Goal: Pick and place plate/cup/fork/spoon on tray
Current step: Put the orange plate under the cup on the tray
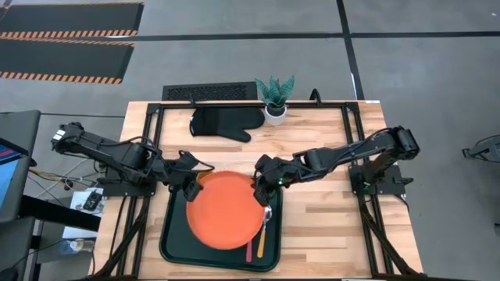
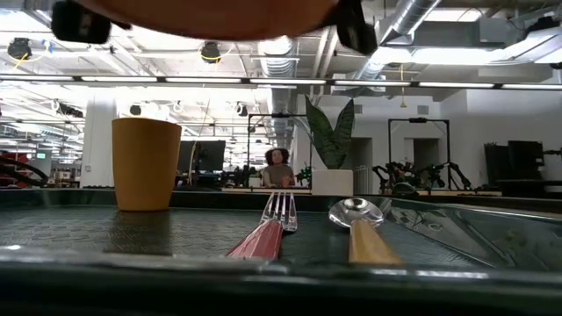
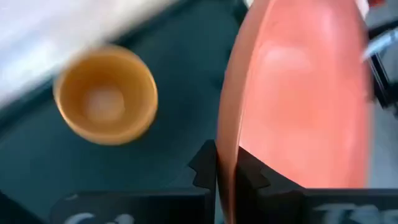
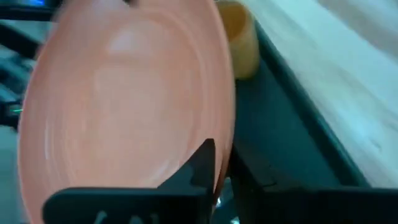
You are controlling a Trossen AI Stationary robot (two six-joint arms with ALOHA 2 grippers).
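- Large flat round orange plate (image 1: 224, 209) is held level in the air above the dark green rectangular tray (image 1: 173, 240), not set down yet.
- Your left gripper (image 1: 192, 184) is clamped on its left rim, right gripper (image 1: 259, 184) on the right rim; each pinches the edge.
- Below it: small orange-yellow cup (image 2: 146, 163), red-handled fork (image 2: 270, 226) and orange-handled spoon (image 2: 362, 226), all on the tray.
- Next, judging: right gripper lets go, left arm alone sets the plate down on the tray's left side, in front of the cup.

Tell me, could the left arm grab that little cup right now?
Probably not: the left gripper is shut on the plate rim, sharing it with the right gripper, and the plate hangs over the cup on the tray.
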